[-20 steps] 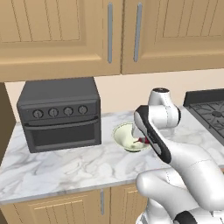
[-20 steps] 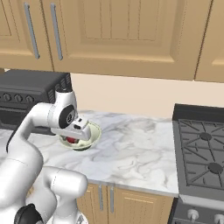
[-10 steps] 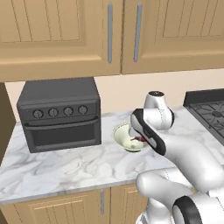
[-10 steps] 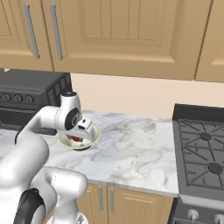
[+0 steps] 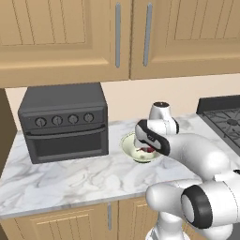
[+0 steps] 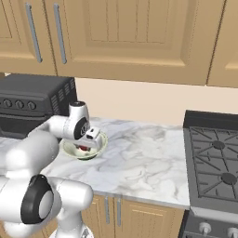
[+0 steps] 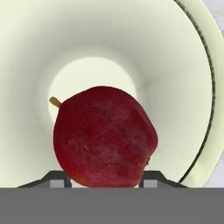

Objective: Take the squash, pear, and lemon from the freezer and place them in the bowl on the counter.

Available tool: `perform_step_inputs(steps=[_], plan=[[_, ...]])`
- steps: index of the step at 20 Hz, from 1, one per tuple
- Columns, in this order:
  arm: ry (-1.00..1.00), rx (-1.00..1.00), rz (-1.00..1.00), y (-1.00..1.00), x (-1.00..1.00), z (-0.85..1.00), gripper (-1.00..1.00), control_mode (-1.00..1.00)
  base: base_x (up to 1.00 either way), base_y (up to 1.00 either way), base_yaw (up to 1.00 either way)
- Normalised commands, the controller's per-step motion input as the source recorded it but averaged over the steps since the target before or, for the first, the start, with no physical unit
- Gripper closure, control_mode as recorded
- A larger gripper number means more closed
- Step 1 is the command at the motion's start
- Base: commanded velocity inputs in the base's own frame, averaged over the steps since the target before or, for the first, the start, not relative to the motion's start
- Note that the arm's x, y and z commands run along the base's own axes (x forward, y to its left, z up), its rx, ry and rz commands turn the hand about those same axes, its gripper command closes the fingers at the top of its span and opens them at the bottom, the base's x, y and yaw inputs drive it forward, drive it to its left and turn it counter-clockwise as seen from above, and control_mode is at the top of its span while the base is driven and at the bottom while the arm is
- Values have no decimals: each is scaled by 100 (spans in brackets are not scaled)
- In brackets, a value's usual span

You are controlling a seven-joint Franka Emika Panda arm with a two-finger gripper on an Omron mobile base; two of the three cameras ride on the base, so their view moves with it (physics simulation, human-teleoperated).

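Observation:
The pale cream-white bowl [image 5: 130,146] [image 6: 72,150] stands on the white marble counter [image 5: 70,180] [image 6: 139,162], just right of the toaster oven. My gripper [image 5: 148,149] [image 6: 84,148] [image 7: 105,181] reaches down into it. It is shut on a dark red pear [image 7: 105,135] [image 5: 150,150] [image 6: 83,148] with a short tan stem. In the hand view the pear hangs close over the bowl's inner wall [image 7: 175,65], with a fingertip [image 7: 57,180] on each side of it. The freezer, squash and lemon are out of view.
A dark grey toaster oven [image 5: 63,123] [image 6: 28,100] with knobs stands left of the bowl. A gas stove [image 6: 214,158] [image 5: 225,117] borders the counter on the right. Wooden wall cabinets [image 5: 117,33] hang overhead. Bare marble lies between bowl and stove.
The hand has sunk lower into the bowl with the pear still gripped, and the arm has shifted a little. The bowl and toaster oven have not moved.

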Motion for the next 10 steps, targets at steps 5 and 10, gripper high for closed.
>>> perform_step_inputs(steps=[5, 10], plan=[[0, 0, 0, 0, 15, -36, 100, -100, 0, 0, 0], [0, 0, 0, 0, 8, -34, 100, -100, 0, 0, 0]])
